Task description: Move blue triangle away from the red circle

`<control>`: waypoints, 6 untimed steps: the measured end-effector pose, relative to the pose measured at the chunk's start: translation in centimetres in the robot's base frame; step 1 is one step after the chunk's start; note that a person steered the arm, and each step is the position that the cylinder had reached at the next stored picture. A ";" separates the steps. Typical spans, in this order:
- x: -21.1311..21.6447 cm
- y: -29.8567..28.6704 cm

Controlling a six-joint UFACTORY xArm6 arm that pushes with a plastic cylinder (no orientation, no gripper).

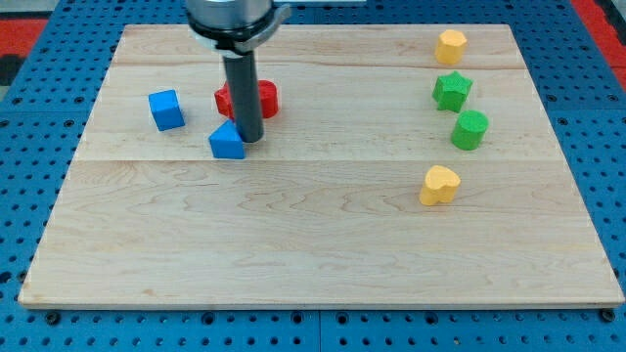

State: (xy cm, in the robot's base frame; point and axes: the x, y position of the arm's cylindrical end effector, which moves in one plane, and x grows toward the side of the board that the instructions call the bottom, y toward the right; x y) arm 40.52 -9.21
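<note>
I can read no brand, label or writing anywhere on the blocks or the board.

My tool is a plain dark rod with nothing to open or close, and it holds nothing. My tip [251,138] sits on the wooden board [313,244] in the view's upper left part, right at the upper right edge of the blue triangle [227,143]; it looks to be touching that block, though I cannot be sure of contact. The rod rises straight up between a red star-like block on the left and the red circle [247,99] on the right, partly hiding both, so red shows on both sides of the shaft. The blue triangle lies just below the red circle, toward the view's bottom and slightly left, close to it with only a thin strip of board between them.

A blue cube [166,110] stands to the view's left of the red circle, apart from both it and the triangle.

On the view's right side, well apart from my tip, four more blocks run in a loose column: a yellow block [451,46] near the top edge, whose shape I cannot make out, a green star [452,91] below it, a green block [469,129] of roundish shape just under that, and a yellow heart [439,185] lowest. The board rests on a blue pegboard surface [39,108].
</note>
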 end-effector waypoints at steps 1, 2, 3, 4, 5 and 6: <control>0.2 -3.9; -0.4 -2.3; -0.3 -2.0; 4.0 3.2; 9.0 -2.9; 8.3 -8.6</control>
